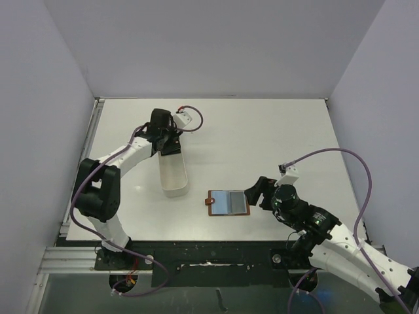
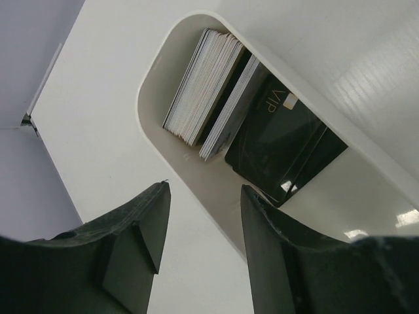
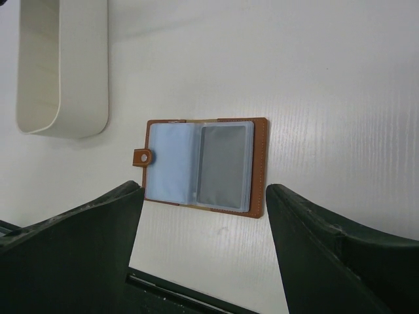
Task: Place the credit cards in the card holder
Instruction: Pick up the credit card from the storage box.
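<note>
Two grippers, both empty: the left gripper point(image 2: 204, 212) hangs with jaws well apart over the far part of the white tray point(image 2: 145, 98), and the right gripper point(image 3: 204, 199) is spread wide just beside the card holder point(image 3: 196, 163). The credit cards point(image 2: 206, 85) are all in the tray, most packed on edge in a tight fan at one rounded end, with a black VIP card point(image 2: 278, 140) lying flat against them. The tray sits left of the bench's middle, its long axis running from far edge to near edge. The holder lies open, pockets up, close to the near edge about midway along it, tab point(image 3: 143, 157) on the side towards the left edge. Risks as I read them: the pack is so tight a pinch may lift several cards or none. One finger looks to be outside the tray wall, so a straight descent could land on the rim and tip or shove the tray. The flat card offers no edge to grab. Nothing pins the holder, so pushing a card into a pocket may slide it or fold it shut. The bench point(image 1: 275, 131) is plain glossy white, slick I'd guess. Pale walls point(image 1: 216, 46) box in the far, left and right edges. Purple cables point(image 1: 340, 154) loop off both wrists.
</note>
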Robot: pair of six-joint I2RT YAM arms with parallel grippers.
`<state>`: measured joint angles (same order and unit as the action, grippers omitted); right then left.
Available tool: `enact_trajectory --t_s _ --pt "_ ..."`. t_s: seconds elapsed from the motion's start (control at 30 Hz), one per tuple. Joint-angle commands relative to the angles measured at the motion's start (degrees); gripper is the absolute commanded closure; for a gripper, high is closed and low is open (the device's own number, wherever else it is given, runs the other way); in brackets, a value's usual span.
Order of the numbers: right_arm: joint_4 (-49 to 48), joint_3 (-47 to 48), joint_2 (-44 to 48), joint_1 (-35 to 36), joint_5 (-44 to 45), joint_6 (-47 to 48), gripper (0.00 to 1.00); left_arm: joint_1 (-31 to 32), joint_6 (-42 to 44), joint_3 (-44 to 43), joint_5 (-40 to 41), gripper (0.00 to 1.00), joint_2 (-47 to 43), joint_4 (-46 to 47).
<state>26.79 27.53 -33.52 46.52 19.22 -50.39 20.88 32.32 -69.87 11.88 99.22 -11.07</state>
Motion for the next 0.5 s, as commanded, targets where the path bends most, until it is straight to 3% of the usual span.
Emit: enact_trajectory --t_s 0.0,0.47 --pt "1.2 3.8 0.3 0.6 0.8 -0.1 0.23 -0.1 3.8 -4.3 0.4 0.54 2.7 5.8" --pt "2.5 4.1 1.1 0.9 1.2 -1.3 0.23 -0.1 9.1 -8.4 5.4 0.52 11.2 9.1"
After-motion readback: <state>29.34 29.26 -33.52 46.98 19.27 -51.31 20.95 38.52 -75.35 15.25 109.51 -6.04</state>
